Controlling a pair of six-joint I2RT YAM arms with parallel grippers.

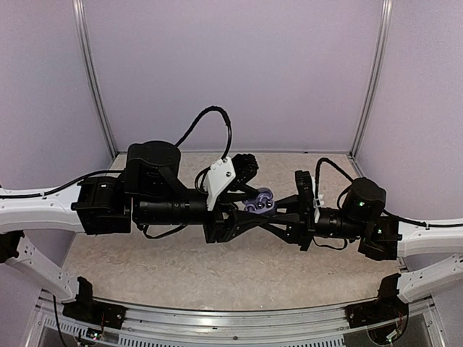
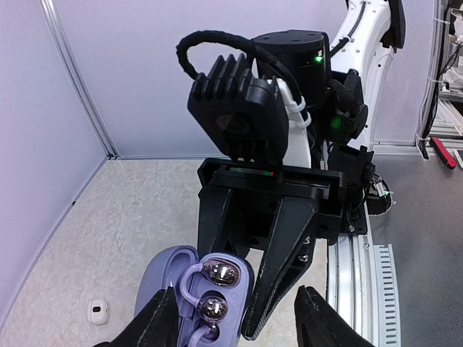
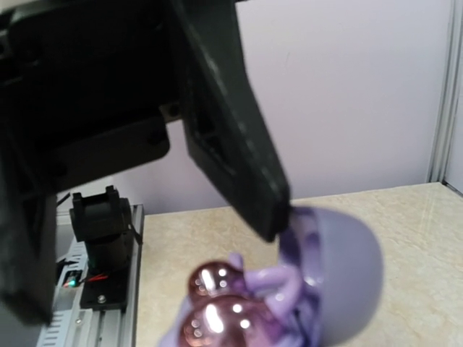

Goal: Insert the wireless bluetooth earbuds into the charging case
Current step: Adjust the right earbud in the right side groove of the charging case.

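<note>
We are looking at a pale speckled desk (image 1: 181,267), with the left arm (image 1: 166,210) and right arm (image 1: 347,217) facing each other above its middle. The left tool (image 2: 237,291) is closing, its fingers (image 2: 163,322) about half open. The right tool (image 1: 264,217) is pointing in between them, and we cannot tell whether it is gripping. The open lilac charging case (image 2: 170,271) is sitting raised where both tools meet, with shiny rounded wireless bluetooth earbuds (image 2: 223,273) resting inside. A small white object (image 2: 98,311) is lying on the desk, well apart.
</note>
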